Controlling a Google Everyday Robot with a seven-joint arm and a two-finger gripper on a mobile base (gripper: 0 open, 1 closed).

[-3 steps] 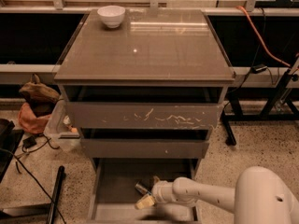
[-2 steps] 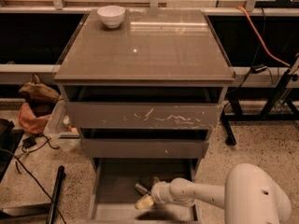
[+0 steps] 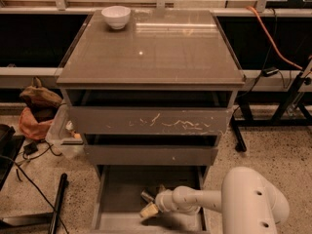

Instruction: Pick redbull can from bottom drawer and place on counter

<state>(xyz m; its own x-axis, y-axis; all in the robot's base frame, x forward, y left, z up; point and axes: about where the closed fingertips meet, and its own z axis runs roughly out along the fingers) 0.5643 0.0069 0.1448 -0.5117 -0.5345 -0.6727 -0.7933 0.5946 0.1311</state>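
The bottom drawer (image 3: 122,191) is pulled open at the foot of the cabinet. My gripper (image 3: 147,203) reaches into it from the right, low over the drawer floor near the middle. Its two fingers stand apart, with the can visible between them. The redbull can shows dark and silvery in the bottom drawer. The counter (image 3: 156,48) is the glossy top slab of the cabinet.
A white bowl (image 3: 116,16) stands at the counter's back left corner. The scratched top drawer (image 3: 151,121) and the middle drawer (image 3: 151,155) stick out slightly above the arm. A plastic bin, bags and cables lie on the floor at left. A frame leg stands at right.
The bulky white part of my arm has shifted left, closer to the drawer. The gripper has stayed at nearly the same spot in the bottom drawer.
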